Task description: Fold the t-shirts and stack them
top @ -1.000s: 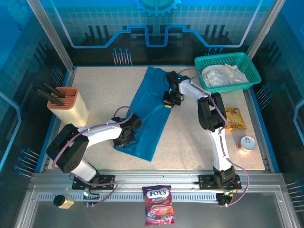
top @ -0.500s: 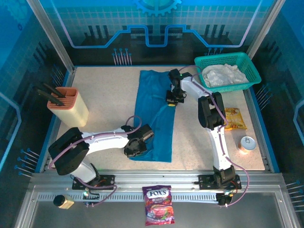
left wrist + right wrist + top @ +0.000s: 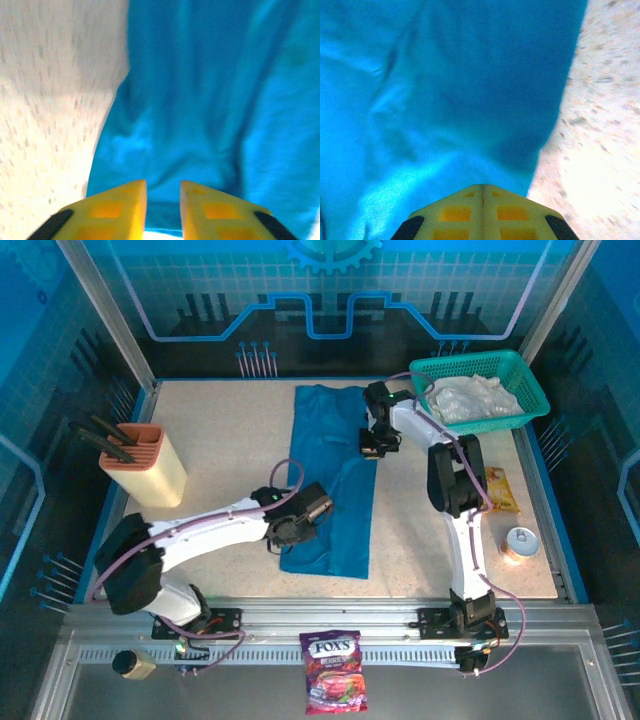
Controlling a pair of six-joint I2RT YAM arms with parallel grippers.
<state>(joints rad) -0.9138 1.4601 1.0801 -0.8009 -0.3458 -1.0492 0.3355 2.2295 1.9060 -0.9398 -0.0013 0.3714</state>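
L gripper (image 3: 163,184) slightly apart, R gripper (image 3: 482,186) pinching teal shirt (image 3: 330,480) (basket (image 3: 482,424) w/ white shirt (image 3: 465,398) nearby).

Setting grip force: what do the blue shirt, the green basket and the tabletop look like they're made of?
Blue shirt: soft matte knit cloth, probably cotton; it creases and drapes flat.
Green basket: likely moulded plastic; stiff open mesh walls, slight sheen.
Tabletop: hard, smooth, speckled beige; perhaps stone-look laminate, though the look leaves it open.

I'm operating in what looks like a robotics lab cell: a speckled table (image 3: 230,430) fenced by aluminium posts (image 3: 108,315), blue-lit printed panels (image 3: 330,290) at the far wall, a metal mounting rail (image 3: 300,615) near.
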